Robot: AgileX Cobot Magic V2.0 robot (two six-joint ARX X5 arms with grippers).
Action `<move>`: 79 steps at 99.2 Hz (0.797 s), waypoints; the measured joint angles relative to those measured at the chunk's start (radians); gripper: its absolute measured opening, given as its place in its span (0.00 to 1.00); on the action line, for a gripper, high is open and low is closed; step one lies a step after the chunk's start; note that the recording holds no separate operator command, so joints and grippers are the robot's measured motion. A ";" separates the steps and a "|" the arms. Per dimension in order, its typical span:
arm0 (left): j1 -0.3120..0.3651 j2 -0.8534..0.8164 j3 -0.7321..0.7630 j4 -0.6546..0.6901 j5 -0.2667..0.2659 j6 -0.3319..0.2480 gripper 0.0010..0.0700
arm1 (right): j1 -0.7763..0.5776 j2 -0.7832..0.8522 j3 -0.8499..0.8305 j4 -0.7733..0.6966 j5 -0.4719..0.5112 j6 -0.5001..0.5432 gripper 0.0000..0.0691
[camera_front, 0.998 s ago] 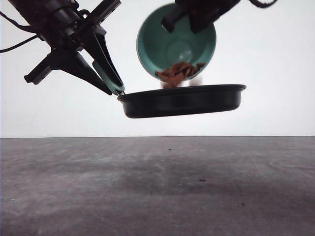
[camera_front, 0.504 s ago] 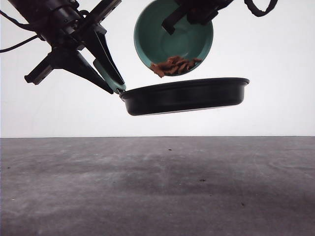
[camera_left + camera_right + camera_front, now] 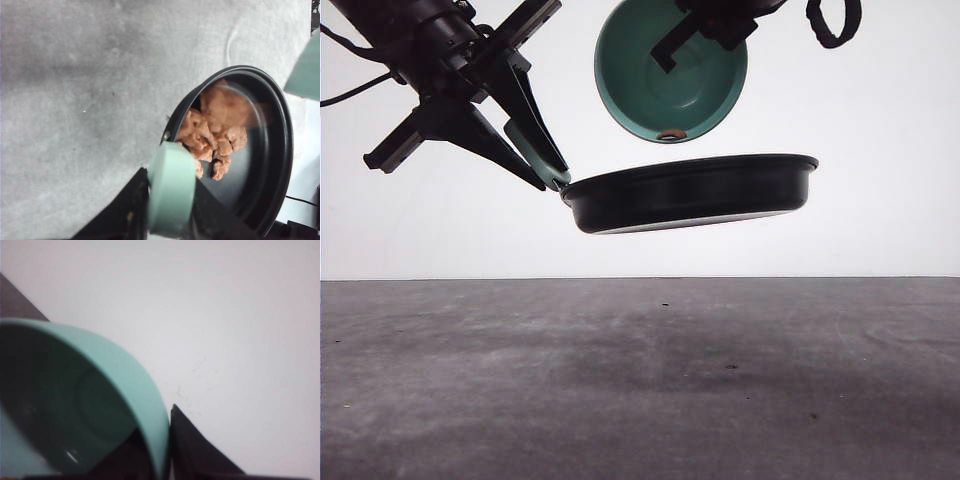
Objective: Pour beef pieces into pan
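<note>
Both arms are glossy black, with pale green pads on the left gripper's fingers. The left gripper [image 3: 535, 150] has long, flat, wedge-shaped fingers that taper to narrow tips, with angular black brackets jutting out behind them, and a thin black cable trails off from the arm's body. Beside the right gripper [image 3: 705, 25], blocky and dark, a thick black cable curls into a loop.
</note>
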 joint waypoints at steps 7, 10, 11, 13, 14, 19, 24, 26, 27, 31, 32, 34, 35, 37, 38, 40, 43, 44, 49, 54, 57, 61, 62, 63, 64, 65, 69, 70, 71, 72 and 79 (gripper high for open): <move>0.000 0.000 0.000 0.000 0.001 0.000 0.07 | 0.001 0.000 0.000 0.005 -0.002 -0.002 0.03; 0.000 0.000 0.000 0.000 0.001 0.000 0.07 | 0.001 0.000 0.000 0.006 -0.002 -0.003 0.03; 0.000 0.000 0.000 0.000 0.001 0.000 0.07 | 0.001 0.000 0.000 0.006 -0.002 -0.003 0.03; 0.000 0.000 0.000 0.000 0.000 0.000 0.07 | 0.001 0.000 0.000 0.006 -0.002 -0.004 0.03; 0.000 0.000 0.000 0.000 0.000 0.000 0.07 | 0.001 0.000 0.000 0.006 -0.002 -0.005 0.03; 0.003 0.000 0.000 0.000 0.000 0.000 0.07 | 0.001 0.000 0.000 0.006 -0.002 -0.009 0.03; 0.007 0.000 0.000 0.003 0.000 0.000 0.07 | 0.000 0.000 0.000 0.007 0.000 -0.014 0.03; 0.008 0.000 0.000 0.004 0.000 0.000 0.07 | 0.000 0.000 0.000 0.007 0.001 -0.021 0.03; 0.010 0.000 0.000 0.005 0.000 -0.001 0.07 | 0.000 0.000 0.000 0.007 0.002 -0.024 0.03; 0.013 0.000 0.000 0.005 0.000 -0.001 0.07 | 0.000 0.000 0.000 0.010 0.001 -0.040 0.03; 0.014 0.000 0.000 0.005 0.000 -0.001 0.07 | 0.001 0.000 0.000 0.013 0.000 -0.044 0.03; 0.016 0.000 0.000 0.005 0.000 -0.001 0.07 | 0.001 0.000 0.000 0.019 -0.003 -0.054 0.03; 0.018 0.000 0.000 0.005 0.000 -0.001 0.07 | 0.001 0.000 0.000 0.024 -0.005 -0.057 0.03; 0.019 0.000 0.000 0.004 0.000 -0.001 0.07 | 0.001 0.000 0.000 0.031 -0.010 -0.061 0.03; 0.020 0.000 0.000 0.004 0.000 -0.001 0.07 | 0.001 0.000 0.000 0.036 -0.014 -0.063 0.03; 0.023 0.000 0.000 0.004 0.000 -0.001 0.07 | 0.000 0.000 0.000 0.046 -0.023 -0.064 0.03; 0.026 0.000 0.000 0.004 0.000 -0.001 0.07 | 0.000 0.000 0.000 0.059 -0.039 -0.063 0.03; 0.027 0.000 0.000 0.005 0.000 -0.001 0.07 | 0.000 0.000 0.000 0.062 -0.042 -0.062 0.03; 0.032 0.000 0.000 0.005 0.000 0.000 0.07 | 0.000 0.000 0.000 0.064 -0.047 -0.039 0.03; 0.036 0.000 0.000 0.006 0.000 0.000 0.07 | 0.000 -0.002 0.000 0.047 -0.029 0.005 0.03; 0.038 0.000 0.000 0.007 -0.003 0.001 0.07 | 0.000 -0.006 0.000 0.019 -0.010 0.040 0.03; 0.041 0.000 0.000 0.008 -0.007 0.005 0.07 | 0.000 -0.016 0.000 -0.034 0.006 0.096 0.03; 0.042 0.000 0.000 0.008 -0.008 0.008 0.07 | 0.000 -0.019 0.000 -0.048 0.008 0.112 0.03; 0.043 0.000 0.000 0.009 -0.009 0.011 0.07 | 0.000 -0.023 0.000 -0.064 0.011 0.129 0.03; 0.045 0.000 0.000 0.009 -0.010 0.013 0.07 | 0.000 -0.027 0.000 -0.079 0.013 0.146 0.03; 0.045 0.000 0.000 0.009 -0.011 0.014 0.07 | 0.000 -0.032 -0.001 -0.094 0.015 0.163 0.03; 0.051 0.000 0.000 0.010 -0.014 0.021 0.07 | 0.000 -0.053 -0.001 -0.154 0.022 0.240 0.03; 0.053 0.000 0.000 0.010 -0.014 0.024 0.07 | 0.000 -0.059 -0.001 -0.167 0.023 0.260 0.03; 0.054 0.000 0.000 0.009 -0.015 0.026 0.07 | 0.000 -0.064 -0.001 -0.179 0.023 0.280 0.03; 0.055 0.000 0.000 0.009 -0.015 0.027 0.07 | 0.000 -0.071 -0.001 -0.191 0.023 0.300 0.03; 0.066 0.000 0.000 0.010 -0.016 0.040 0.07 | -0.008 -0.116 -0.003 -0.232 0.023 0.433 0.03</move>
